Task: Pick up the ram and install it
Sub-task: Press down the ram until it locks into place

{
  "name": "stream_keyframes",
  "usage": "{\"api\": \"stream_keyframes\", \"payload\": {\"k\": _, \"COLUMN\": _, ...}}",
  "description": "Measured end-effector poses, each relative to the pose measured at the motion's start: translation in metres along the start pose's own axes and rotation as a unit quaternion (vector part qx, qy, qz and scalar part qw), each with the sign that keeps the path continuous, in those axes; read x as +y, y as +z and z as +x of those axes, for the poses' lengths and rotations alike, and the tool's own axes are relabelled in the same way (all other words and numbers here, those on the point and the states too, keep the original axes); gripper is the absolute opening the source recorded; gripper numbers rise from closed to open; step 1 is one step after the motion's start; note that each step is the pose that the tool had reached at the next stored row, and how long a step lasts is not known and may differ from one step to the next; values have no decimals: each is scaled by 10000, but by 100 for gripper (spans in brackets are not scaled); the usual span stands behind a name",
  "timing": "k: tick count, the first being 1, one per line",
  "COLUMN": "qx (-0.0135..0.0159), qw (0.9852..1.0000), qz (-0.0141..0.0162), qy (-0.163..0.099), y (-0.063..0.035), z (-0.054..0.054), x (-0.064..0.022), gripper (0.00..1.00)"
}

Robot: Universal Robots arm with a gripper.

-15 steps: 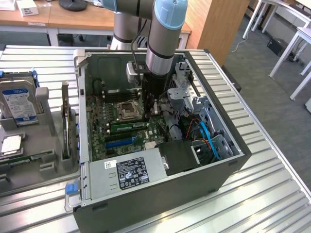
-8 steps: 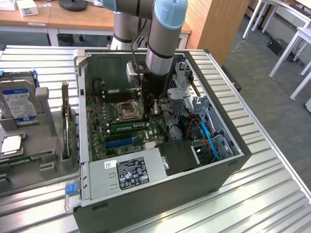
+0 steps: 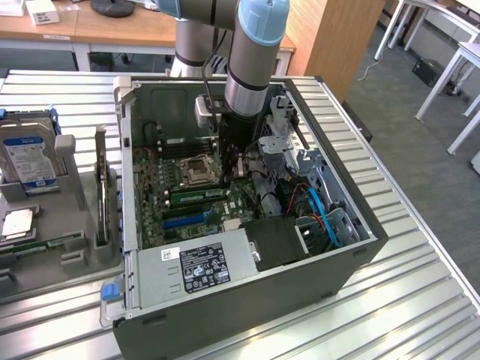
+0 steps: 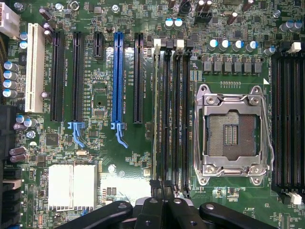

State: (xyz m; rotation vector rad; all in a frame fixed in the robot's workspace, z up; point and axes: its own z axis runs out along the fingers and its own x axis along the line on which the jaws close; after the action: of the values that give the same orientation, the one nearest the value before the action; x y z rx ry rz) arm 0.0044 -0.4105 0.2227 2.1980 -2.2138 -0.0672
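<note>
The ram (image 3: 196, 196) is a long green stick standing in a memory slot of the motherboard, between the CPU socket (image 3: 196, 171) and the blue slot (image 3: 184, 220). In the wrist view the ram (image 4: 156, 114) shows edge-on in the slot closest to the blue slot (image 4: 117, 81). My gripper (image 3: 229, 178) reaches down into the open computer case, over the ram's end on the exterior view's right. The gripper (image 4: 158, 188) is shut, its black fingertips together right at the stick's end. Whether they touch the stick I cannot tell.
The case walls (image 3: 247, 315) surround the board. A power supply (image 3: 196, 268) and blue cables (image 3: 319, 210) crowd the near side. The empty CPU socket (image 4: 232, 130) sits beside the memory slots. On the exterior view's left, a grey tray (image 3: 67, 259) holds a hard drive (image 3: 28, 161) and a CPU chip (image 3: 16, 223).
</note>
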Motion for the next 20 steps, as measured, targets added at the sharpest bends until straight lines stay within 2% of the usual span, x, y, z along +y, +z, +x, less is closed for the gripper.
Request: {"api": "stream_keyframes", "payload": {"k": 20, "qx": 0, "qw": 10000, "qz": 0, "qy": 0, "y": 0, "z": 0, "x": 0, "gripper": 10}}
